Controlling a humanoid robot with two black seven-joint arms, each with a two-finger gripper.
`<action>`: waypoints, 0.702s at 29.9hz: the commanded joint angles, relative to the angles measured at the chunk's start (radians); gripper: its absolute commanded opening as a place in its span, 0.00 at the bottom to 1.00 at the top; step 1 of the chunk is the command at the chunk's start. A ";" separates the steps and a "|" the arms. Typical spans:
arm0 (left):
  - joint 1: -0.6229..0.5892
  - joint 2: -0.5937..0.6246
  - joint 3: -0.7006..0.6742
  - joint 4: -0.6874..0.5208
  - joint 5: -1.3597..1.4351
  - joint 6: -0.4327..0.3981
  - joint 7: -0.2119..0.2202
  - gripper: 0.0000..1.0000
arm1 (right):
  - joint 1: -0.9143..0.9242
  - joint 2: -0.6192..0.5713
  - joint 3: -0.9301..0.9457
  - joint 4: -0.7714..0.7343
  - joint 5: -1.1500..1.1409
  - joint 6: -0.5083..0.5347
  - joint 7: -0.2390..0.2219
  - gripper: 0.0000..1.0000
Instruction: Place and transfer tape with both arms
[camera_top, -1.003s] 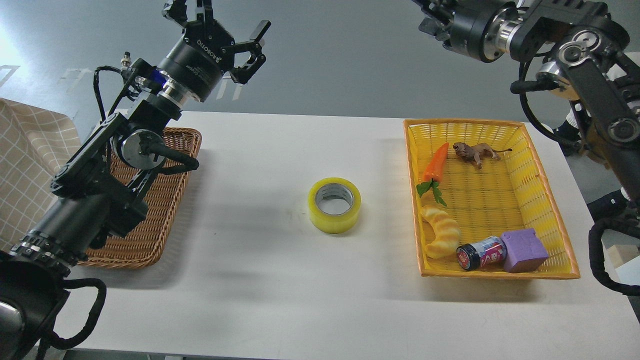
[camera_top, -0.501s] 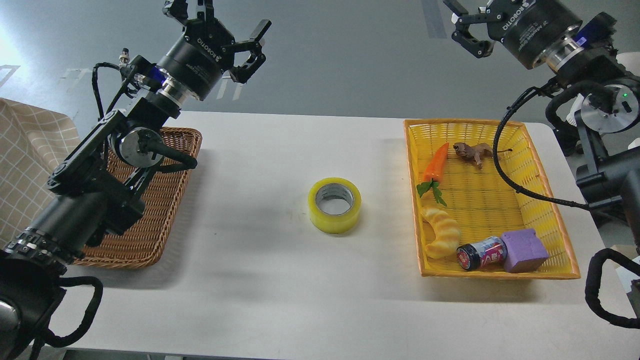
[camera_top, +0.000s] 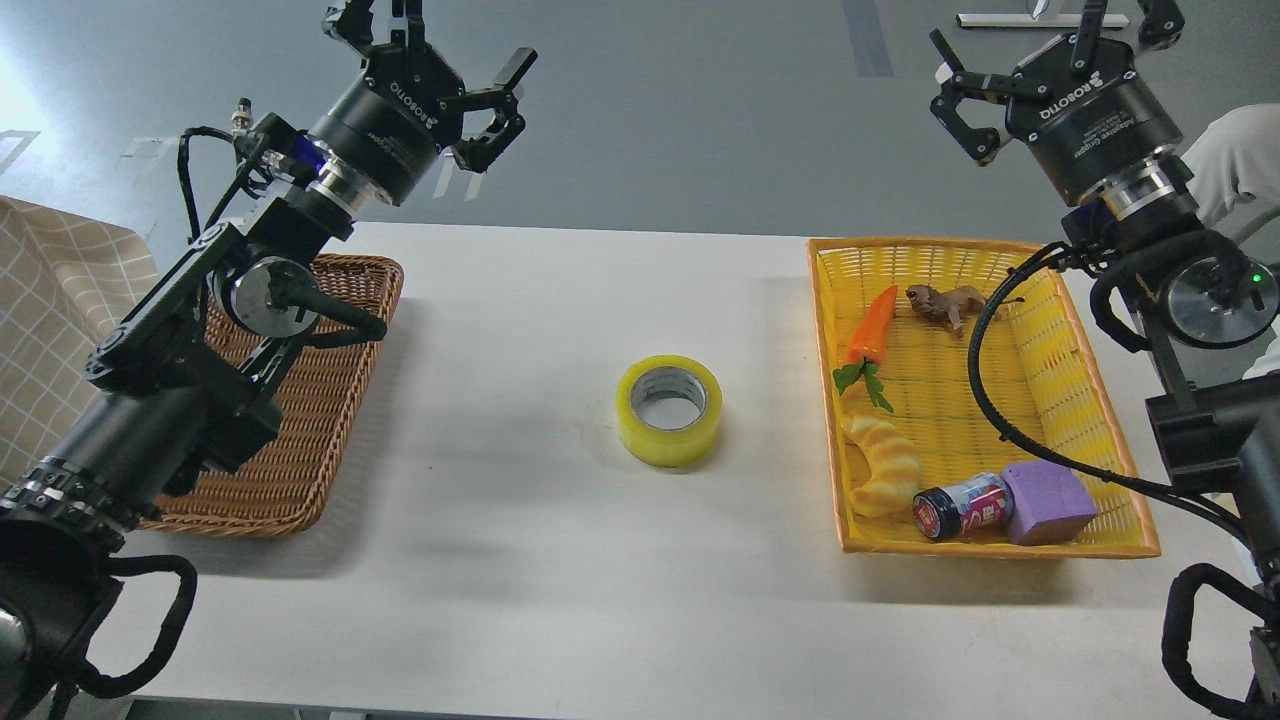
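The tape (camera_top: 669, 410), a thick yellow roll with a grey-white core, lies flat in the middle of the white table (camera_top: 560, 560). My left gripper (camera_top: 440, 45) is open and empty, held high beyond the table's far left, well away from the tape. My right gripper (camera_top: 1040, 45) is open and empty, held high beyond the far right, above the yellow basket's back edge. Neither gripper touches anything.
A brown wicker tray (camera_top: 290, 440) lies at the left under my left arm. A yellow basket (camera_top: 1085, 340) at the right holds a carrot (camera_top: 872, 325), a toy lion (camera_top: 945, 303), a bread-shaped toy (camera_top: 882, 465), a small can (camera_top: 962, 505) and a purple block (camera_top: 1047, 500).
My right arm has moved level and turned, bringing its open gripper into full view at the top right. My left arm has shifted only slightly. The tape has not moved.
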 joint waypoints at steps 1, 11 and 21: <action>0.001 0.014 0.001 0.000 0.011 0.000 -0.005 0.98 | -0.037 -0.002 0.005 0.012 0.002 0.000 0.000 1.00; -0.007 0.027 -0.001 -0.011 0.400 0.010 -0.015 0.98 | -0.134 -0.026 0.023 0.090 0.002 0.000 0.000 1.00; -0.059 0.020 0.002 -0.040 0.894 0.070 -0.014 0.98 | -0.212 -0.072 0.086 0.133 0.004 0.000 0.000 1.00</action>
